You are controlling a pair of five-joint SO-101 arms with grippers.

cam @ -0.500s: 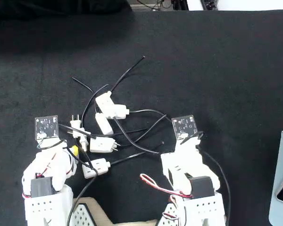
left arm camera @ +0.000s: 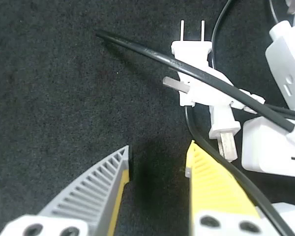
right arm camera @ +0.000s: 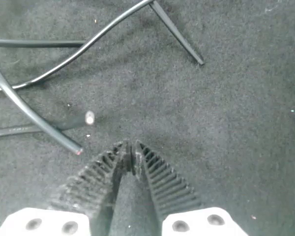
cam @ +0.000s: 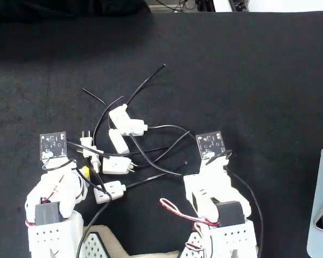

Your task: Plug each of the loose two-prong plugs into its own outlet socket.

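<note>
Two arms sit at the near edge of the desk [cam: 247, 64] in the high view, the left arm [cam: 56, 193] and the right arm [cam: 212, 188]. A tangle of white plugs, sockets and black cords lies between them and a little toward the middle. A two-prong plug [cam: 86, 141] lies just ahead of the left arm, its prongs pointing at the far edge. One outlet socket [cam: 126, 121] lies farther in, and another socket block [cam: 117, 165] lies nearer the arms.

From the left wrist, the left end effector [left arm camera: 158, 147] has its grey and yellow fingers partly open over bare desk and holds nothing. The two-prong plug [left arm camera: 192, 49] lies ahead of the yellow finger, apart from it, with a black cord [left arm camera: 152, 51] running across its body. A second plug [left arm camera: 221, 128] lies closer, its prongs just beside the yellow fingertip.

From the right wrist, the right end effector [right arm camera: 132, 152] has its fingertips pressed nearly together, with nothing between them. Cut cord ends [right arm camera: 71, 142] lie near it on the desk, and no plug or socket is close by.
</note>
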